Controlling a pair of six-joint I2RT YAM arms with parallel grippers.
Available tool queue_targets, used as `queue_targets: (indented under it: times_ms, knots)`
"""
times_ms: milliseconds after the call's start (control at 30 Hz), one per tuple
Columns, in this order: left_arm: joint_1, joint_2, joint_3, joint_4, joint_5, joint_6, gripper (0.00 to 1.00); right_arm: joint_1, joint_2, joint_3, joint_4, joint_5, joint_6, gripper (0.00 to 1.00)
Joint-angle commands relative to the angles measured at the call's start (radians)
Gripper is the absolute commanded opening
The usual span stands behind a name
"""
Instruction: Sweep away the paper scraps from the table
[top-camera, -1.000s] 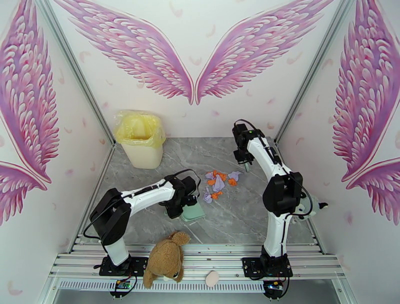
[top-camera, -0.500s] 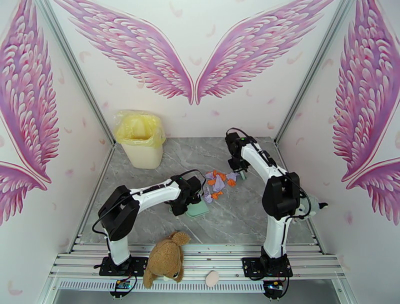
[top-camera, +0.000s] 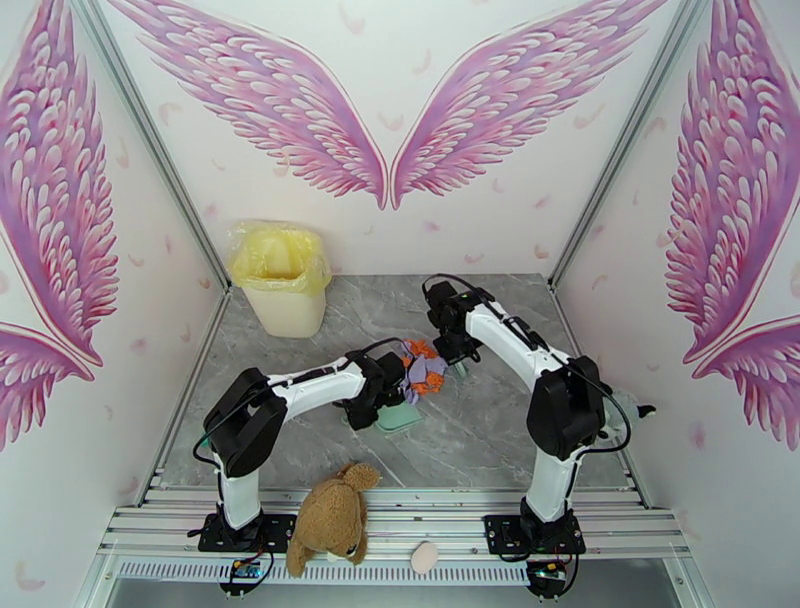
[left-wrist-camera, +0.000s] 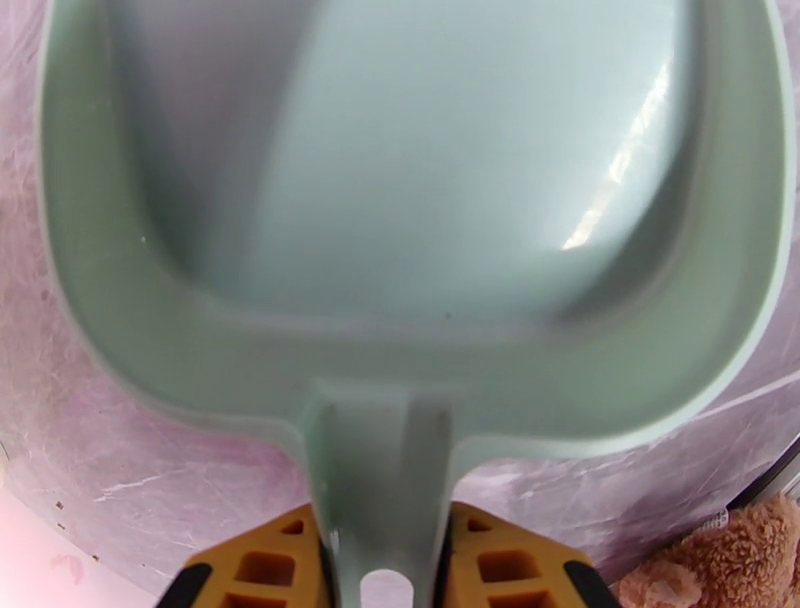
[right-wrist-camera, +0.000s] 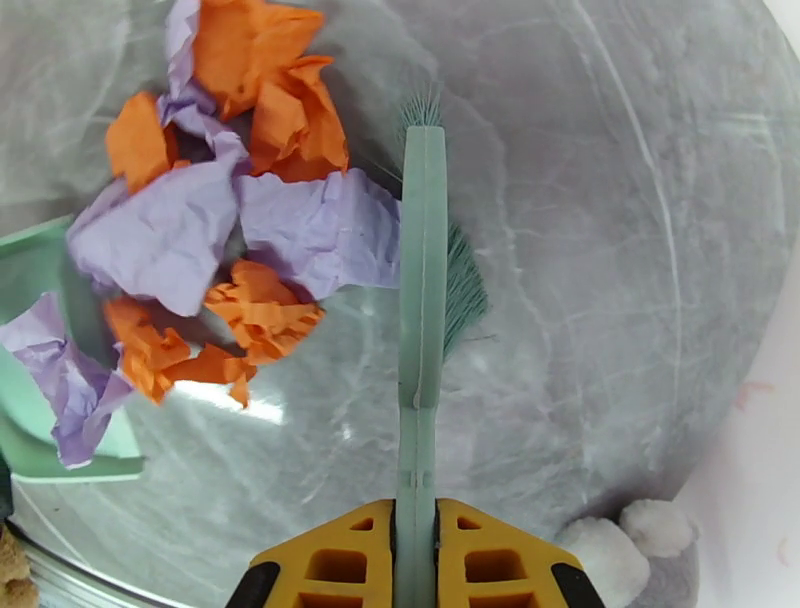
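My left claw (left-wrist-camera: 385, 560) is clenched on the handle of the mint dustpan (left-wrist-camera: 400, 200). The pan's long axis runs straight out from the claw, with its mouth facing away. My right claw (right-wrist-camera: 415, 555) is clamped on the green brush (right-wrist-camera: 422, 280). Its stick points straight ahead from the fingers, and the bristles splay at the far end against the desk (right-wrist-camera: 600, 250). The paper scraps (right-wrist-camera: 240, 220), orange and lilac, are heaped mid-desk and touch the brush's left side. One lilac wad lies over the dustpan's lip.
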Motion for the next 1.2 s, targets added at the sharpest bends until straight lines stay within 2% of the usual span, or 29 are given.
queue_targets:
  times_ms: [0,433,633,833,1167]
  knots:
    - [-0.003,0.023,0.030,0.021,0.007,-0.013,0.00,0.041,-0.052,-0.027,-0.028,-0.105,0.039,0.00]
    - [0.002,0.040,0.047,0.034,0.017,-0.011,0.00,0.206,-0.103,-0.041,-0.057,-0.215,0.114,0.00]
    - [0.035,0.008,0.022,0.068,0.038,-0.023,0.00,0.209,-0.164,-0.038,-0.071,-0.242,0.149,0.00]
    - [0.068,-0.023,-0.004,0.092,0.048,-0.017,0.00,0.205,-0.192,0.054,-0.107,-0.254,0.185,0.00]
    - [0.135,-0.105,-0.081,0.130,0.061,-0.017,0.00,0.184,-0.154,0.179,-0.203,-0.150,0.159,0.00]
